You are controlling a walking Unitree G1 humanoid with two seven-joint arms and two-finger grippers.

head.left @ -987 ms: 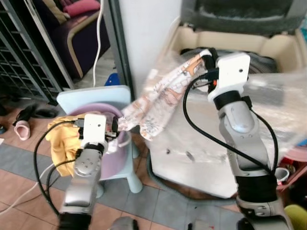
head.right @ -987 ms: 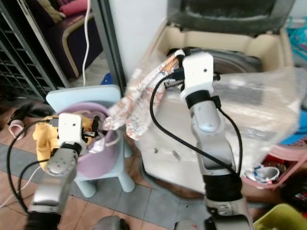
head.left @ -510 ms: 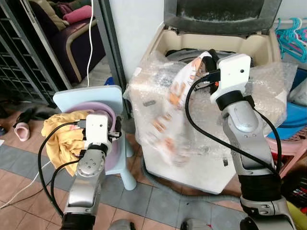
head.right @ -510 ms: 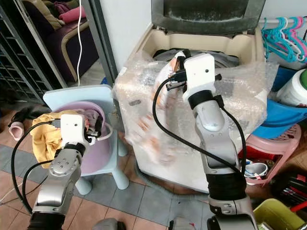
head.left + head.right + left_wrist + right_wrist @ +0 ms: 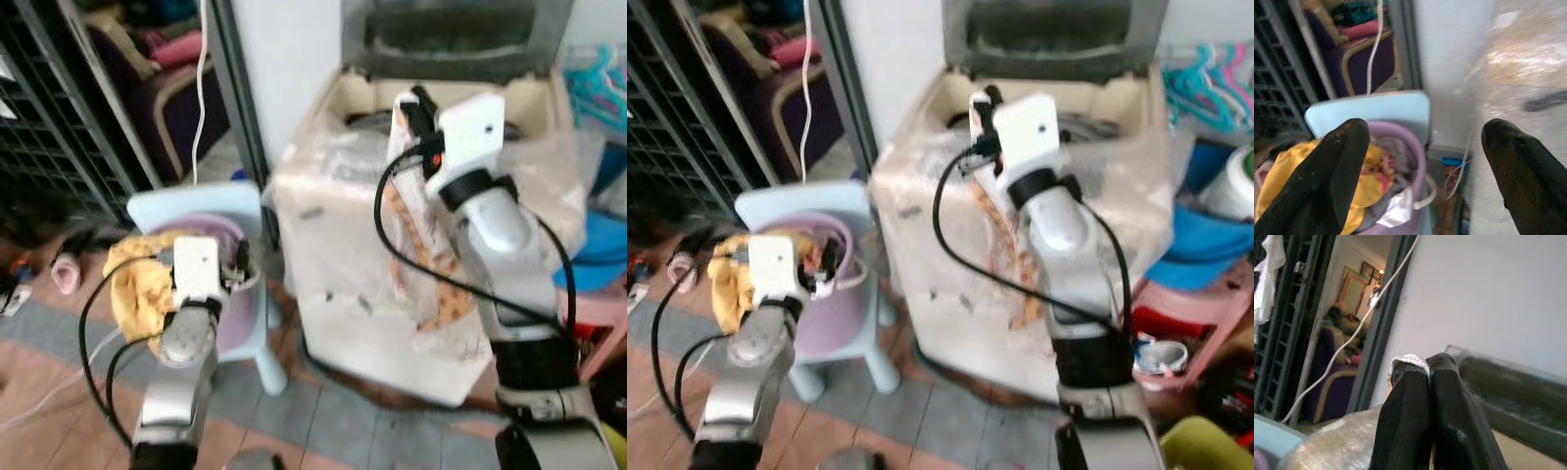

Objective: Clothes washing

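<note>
Left eye view has the washing machine [image 5: 411, 245] right of centre, lid up, its front and top wrapped in bubble wrap [image 5: 333, 264]. The right claw [image 5: 409, 103] is up over the machine's open top, pinched shut on a patterned garment [image 5: 421, 255] that hangs down the machine's front, right beside the silver arm. To the left of the machine sits a pale blue kiddie chair [image 5: 196, 206] with a purple laundry basket [image 5: 240, 313] on it, and a yellow cloth [image 5: 132, 289] spills over the basket's far side from the machine. The left claw [image 5: 233, 269] hovers at the basket's rim, fingers apart, nothing in them.

Further left of the machine: a dark metal grille, shoes on the tiled floor, and a purple armchair [image 5: 181, 98] behind a white cable [image 5: 201, 78]. Blue hangers and a pink stool [image 5: 1185, 308] sit on the machine's other side.

Left wrist view looks between its two spread fingers [image 5: 1327, 176] down into the basket, showing mixed clothes that the head views blur. Right wrist view shows the fingers [image 5: 1410, 426] pressed together with a bit of white fabric poking out at the tips.
</note>
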